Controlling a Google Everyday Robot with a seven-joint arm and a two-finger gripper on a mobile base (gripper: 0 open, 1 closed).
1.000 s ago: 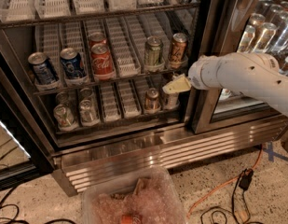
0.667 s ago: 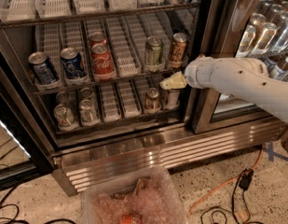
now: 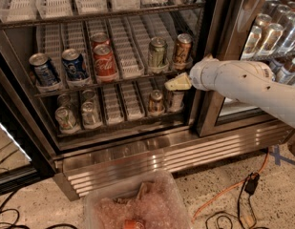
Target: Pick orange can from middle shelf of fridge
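— On the middle shelf [image 3: 125,51] of the fridge [image 3: 137,159], where's the orange can [image 3: 182,50]?
— Far right lane, upright, just beside the green-and-silver can [image 3: 157,54].
— And your claw [image 3: 178,83]?
— Just below that shelf's front edge, under the orange can, not touching it. Open or closed, I cannot tell.

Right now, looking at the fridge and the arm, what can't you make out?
All in the camera view:
Label on the orange can: too blurred to read.
The lower-shelf can: partly covered by the gripper, which sits just below the orange can at the middle shelf's front edge.
The rear red can: mostly hidden by the front red can.
The clear bin on the floor: cut off by the bottom edge.
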